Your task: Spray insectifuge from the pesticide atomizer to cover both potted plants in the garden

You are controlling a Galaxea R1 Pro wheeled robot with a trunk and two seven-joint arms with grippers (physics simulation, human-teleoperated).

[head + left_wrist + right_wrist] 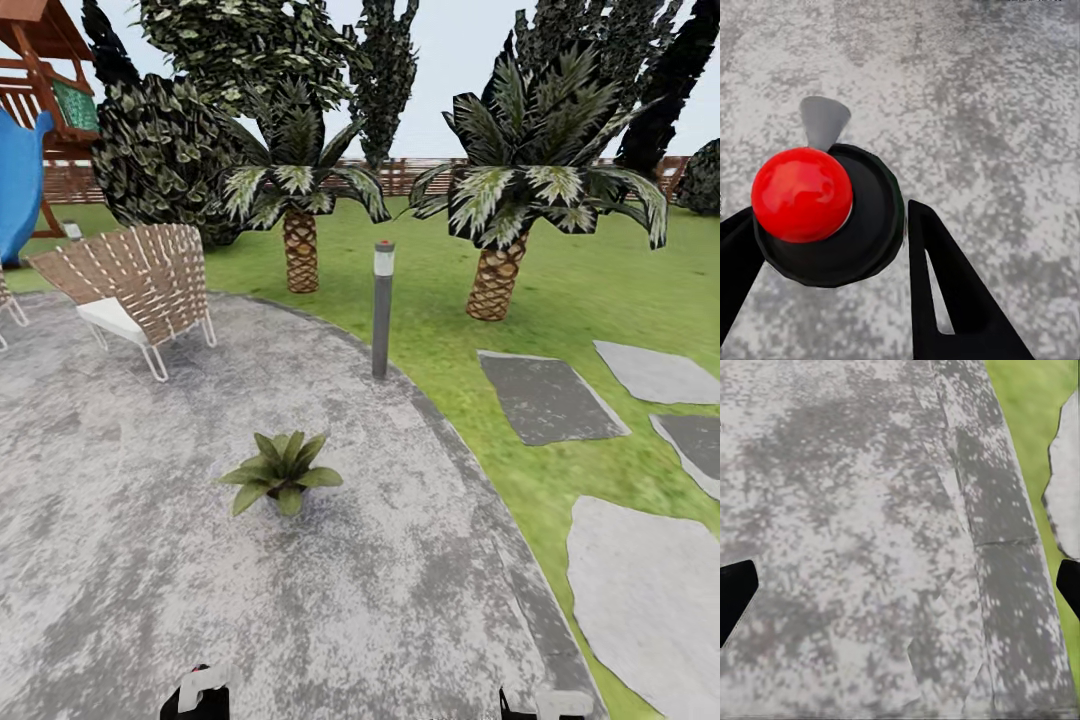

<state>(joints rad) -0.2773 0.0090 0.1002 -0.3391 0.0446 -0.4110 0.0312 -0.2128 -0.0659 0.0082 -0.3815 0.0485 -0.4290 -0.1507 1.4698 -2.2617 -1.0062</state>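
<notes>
The left gripper (832, 247) clamps the dark round-topped pesticide atomizer (832, 217) with its red knob, the right gripper (900, 585) spread wide and holding nothing, so spraying the low green leafy potted plant (283, 473) on the mottled grey patio (120, 560) ahead seems next, needing a closer approach.

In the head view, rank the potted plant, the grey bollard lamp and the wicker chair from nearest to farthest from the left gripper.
1. Potted plant, on the patio ahead of the left gripper.
2. Grey bollard lamp, at the patio's edge, farther right.
3. Wicker chair, far left; close to the lamp's range.
</notes>
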